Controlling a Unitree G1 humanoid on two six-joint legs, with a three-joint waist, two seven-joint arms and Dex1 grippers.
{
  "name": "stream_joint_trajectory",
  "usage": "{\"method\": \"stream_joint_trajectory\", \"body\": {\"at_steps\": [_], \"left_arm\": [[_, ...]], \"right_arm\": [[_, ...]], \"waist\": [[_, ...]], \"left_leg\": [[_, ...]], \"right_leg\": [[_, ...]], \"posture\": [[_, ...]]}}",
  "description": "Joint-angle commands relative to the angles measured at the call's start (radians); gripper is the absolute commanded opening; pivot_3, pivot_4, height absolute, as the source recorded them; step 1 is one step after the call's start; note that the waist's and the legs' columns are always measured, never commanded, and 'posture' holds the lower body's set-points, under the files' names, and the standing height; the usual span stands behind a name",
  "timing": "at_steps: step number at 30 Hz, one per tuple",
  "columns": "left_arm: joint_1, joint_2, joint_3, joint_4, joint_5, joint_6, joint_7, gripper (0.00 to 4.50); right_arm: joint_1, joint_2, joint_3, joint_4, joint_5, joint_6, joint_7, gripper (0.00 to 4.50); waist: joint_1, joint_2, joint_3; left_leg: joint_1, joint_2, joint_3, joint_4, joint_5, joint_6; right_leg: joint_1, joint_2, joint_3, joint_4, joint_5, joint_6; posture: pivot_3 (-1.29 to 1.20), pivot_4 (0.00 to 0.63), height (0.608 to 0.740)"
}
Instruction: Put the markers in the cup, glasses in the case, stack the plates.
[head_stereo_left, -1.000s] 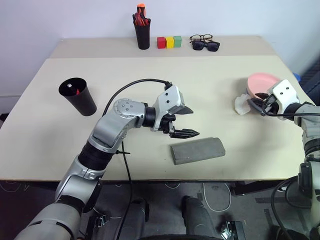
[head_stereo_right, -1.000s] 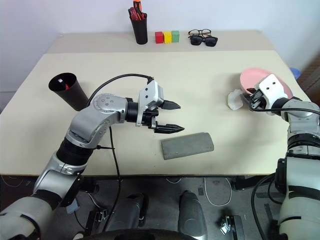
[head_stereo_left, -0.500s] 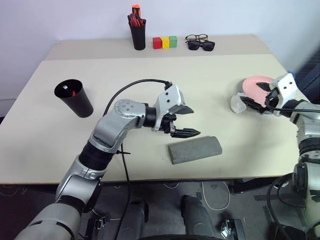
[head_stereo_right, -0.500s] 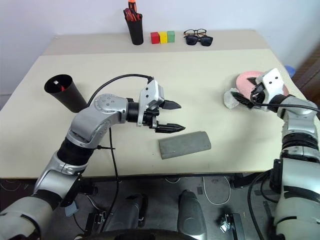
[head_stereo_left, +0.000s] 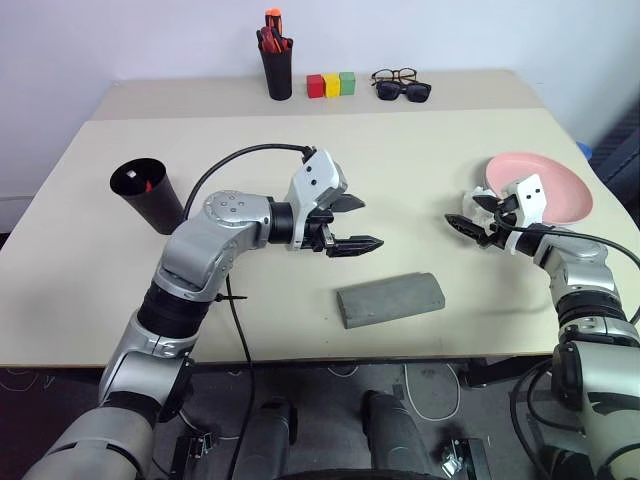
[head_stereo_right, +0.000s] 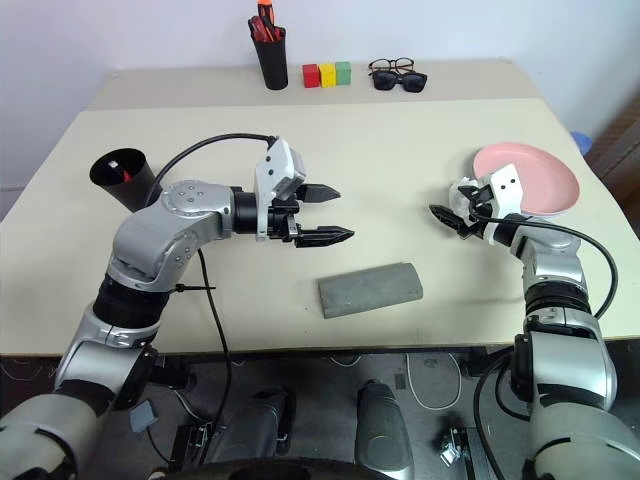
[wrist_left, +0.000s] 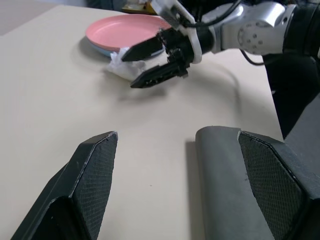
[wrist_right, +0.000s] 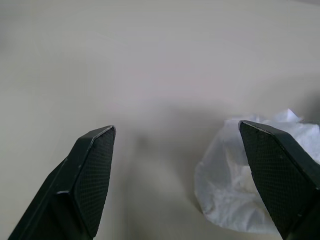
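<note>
The black cup stands at the table's left with the red and white markers inside it. The grey case lies shut near the front edge. My left gripper hovers open just behind the case, nothing between its fingers. The pink plate lies flat at the right, a light blue plate's rim showing under it. My right gripper is open and empty, just left of the plates beside a crumpled white tissue. The glasses are at the back.
At the back stand a black pen holder with red-orange pens, three coloured blocks, and thick black glasses with sunglasses. The table's right edge runs close behind the plates.
My right gripper has let go of the pink plate, opened and drawn back to the left. The plate now lies flat. My left gripper has risen a little.
</note>
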Motion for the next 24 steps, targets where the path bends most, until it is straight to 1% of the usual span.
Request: {"method": "stream_joint_trajectory", "body": {"at_steps": [1,9,15,16,17,19,22,23,24], "left_arm": [[0.01,0.009,0.024,-0.06,-0.024,0.021,0.023,3.95],[0.02,0.03,0.04,-0.09,-0.047,0.051,0.061,3.95],[0.02,0.04,0.042,-0.095,-0.063,0.058,0.076,3.95],[0.02,0.041,0.042,-0.094,-0.064,0.058,0.079,3.95],[0.021,0.041,0.042,-0.094,-0.066,0.058,0.081,3.95],[0.02,0.042,0.042,-0.094,-0.069,0.058,0.084,3.95],[0.018,0.041,0.04,-0.089,-0.072,0.056,0.088,3.95],[0.017,0.041,0.039,-0.087,-0.073,0.055,0.09,3.95],[0.015,0.041,0.037,-0.083,-0.074,0.052,0.091,3.95]], "right_arm": [[-0.045,-0.005,-0.004,0.025,-0.015,-0.044,-0.035,4.0],[-0.068,-0.004,0.042,0.106,-0.105,-0.115,-0.158,4.0],[-0.07,-0.006,0.058,0.138,-0.144,-0.129,-0.217,4.0],[-0.071,-0.006,0.054,0.142,-0.144,-0.127,-0.225,3.49],[-0.072,-0.006,0.052,0.144,-0.143,-0.125,-0.23,3.19],[-0.073,-0.007,0.049,0.15,-0.143,-0.124,-0.236,2.22],[-0.071,-0.009,0.047,0.152,-0.143,-0.123,-0.239,0.48],[-0.071,-0.01,0.047,0.151,-0.143,-0.123,-0.241,0.05],[-0.068,-0.014,0.049,0.152,-0.148,-0.127,-0.25,0.05]], "waist": [[0.0,0.0,0.0],[0.0,0.0,0.0],[-0.001,0.0,0.0],[0.0,0.0,0.0],[0.0,0.0,0.0],[0.0,0.0,0.0],[0.0,0.0,0.0],[0.0,0.0,0.0],[0.0,0.0,0.0]], "left_leg": [[0.0,0.0,0.0,0.0,0.0,0.0],[0.0,0.0,0.0,0.0,0.0,0.0],[0.0,0.0,0.0,0.0,0.0,0.0],[0.0,0.0,0.0,0.0,0.0,-0.001],[0.0,0.0,0.0,0.0,0.0,-0.001],[0.0,0.0,0.0,0.0,0.0,-0.001],[0.0,0.0,0.0,0.0,0.0,-0.001],[0.0,0.0,0.0,0.0,0.0,-0.001],[0.0,0.0,0.0,0.0,0.0,-0.001]], "right_leg": [[0.0,0.0,0.0,0.0,0.0,0.0],[0.0,0.0,0.0,0.0,0.0,0.0],[0.0,0.0,0.0,0.0,0.0,0.0],[0.0,0.0,0.0,0.0,0.0,0.0],[0.0,0.0,0.0,0.0,0.0,0.0],[0.0,0.0,0.0,0.0,0.0,0.0],[0.0,0.0,0.0,0.0,0.0,0.0],[0.0,0.0,0.0,0.0,0.0,0.0],[0.0,0.0,0.0,0.0,0.0,0.0]], "posture": [[0.0,0.15,0.74],[0.0,0.15,0.74],[0.0,0.15,0.74],[0.0,0.15,0.74],[0.0,0.15,0.74],[0.0,0.15,0.74],[0.0,0.15,0.74],[0.0,0.15,0.74],[0.0,0.15,0.74]]}}
